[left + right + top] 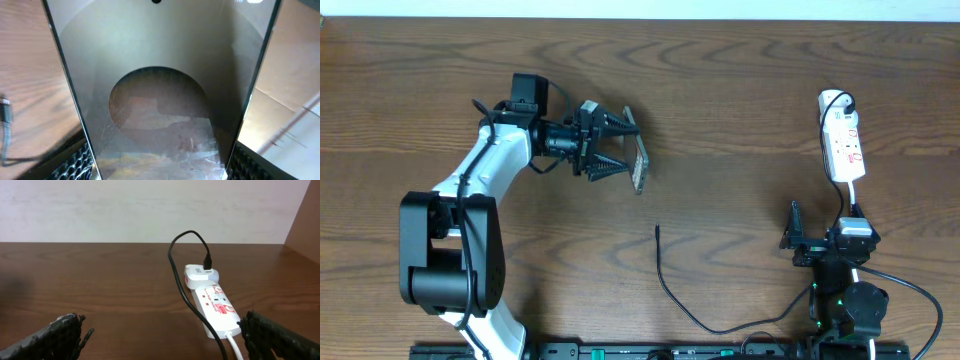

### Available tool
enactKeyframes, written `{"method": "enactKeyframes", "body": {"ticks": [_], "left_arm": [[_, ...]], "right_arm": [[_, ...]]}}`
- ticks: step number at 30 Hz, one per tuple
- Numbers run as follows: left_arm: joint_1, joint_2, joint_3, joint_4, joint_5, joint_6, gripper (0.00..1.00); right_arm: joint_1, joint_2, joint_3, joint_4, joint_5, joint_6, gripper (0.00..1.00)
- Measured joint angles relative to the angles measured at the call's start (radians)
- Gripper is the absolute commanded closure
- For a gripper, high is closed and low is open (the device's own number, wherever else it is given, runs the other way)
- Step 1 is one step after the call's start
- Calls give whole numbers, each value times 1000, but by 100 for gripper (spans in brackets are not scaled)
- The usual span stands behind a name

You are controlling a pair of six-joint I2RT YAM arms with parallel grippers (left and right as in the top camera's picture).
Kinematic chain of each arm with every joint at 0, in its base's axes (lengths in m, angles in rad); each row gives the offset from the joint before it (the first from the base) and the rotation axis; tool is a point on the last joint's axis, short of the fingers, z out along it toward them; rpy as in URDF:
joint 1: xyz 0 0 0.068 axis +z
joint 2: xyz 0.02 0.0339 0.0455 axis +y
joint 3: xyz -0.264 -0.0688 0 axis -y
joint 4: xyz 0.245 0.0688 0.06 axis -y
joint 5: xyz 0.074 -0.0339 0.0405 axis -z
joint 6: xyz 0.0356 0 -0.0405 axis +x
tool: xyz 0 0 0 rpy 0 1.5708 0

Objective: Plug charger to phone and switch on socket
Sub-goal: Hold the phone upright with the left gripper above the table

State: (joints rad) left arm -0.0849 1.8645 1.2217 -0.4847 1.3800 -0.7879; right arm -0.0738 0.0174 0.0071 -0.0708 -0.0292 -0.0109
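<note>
My left gripper is shut on the phone and holds it tilted on edge above the table, left of centre. In the left wrist view the phone fills the frame between the fingers, its brownish oval showing. The charger lies loose on the table, its plug tip below and right of the phone; the tip also shows in the left wrist view. The white socket lies at the far right with the charger's other end plugged into a white adapter. My right gripper is open and empty, just short of the socket.
The charger cable runs from the socket's far end along its left side toward the right arm's base. A white cord leaves the socket's near end. The left arm's base stands at the front left.
</note>
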Motion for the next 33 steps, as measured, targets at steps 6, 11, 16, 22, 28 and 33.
{"method": "enactKeyframes", "body": {"ticks": [6, 11, 16, 22, 28, 33], "left_arm": [[0, 0, 0, 72, 68, -101, 92], [0, 0, 0, 103, 104, -188, 92], [0, 0, 0, 104, 115, -275, 93], [0, 0, 0, 105, 116, -361, 93], [0, 0, 0, 105, 124, -404, 93], [0, 0, 0, 105, 129, -417, 92]], "right_arm": [[0, 0, 0, 0, 0, 0, 1], [0, 0, 0, 0, 0, 0, 1], [0, 0, 0, 0, 0, 0, 1], [0, 0, 0, 0, 0, 0, 1], [0, 0, 0, 0, 0, 0, 1], [0, 0, 0, 0, 0, 0, 1]]}}
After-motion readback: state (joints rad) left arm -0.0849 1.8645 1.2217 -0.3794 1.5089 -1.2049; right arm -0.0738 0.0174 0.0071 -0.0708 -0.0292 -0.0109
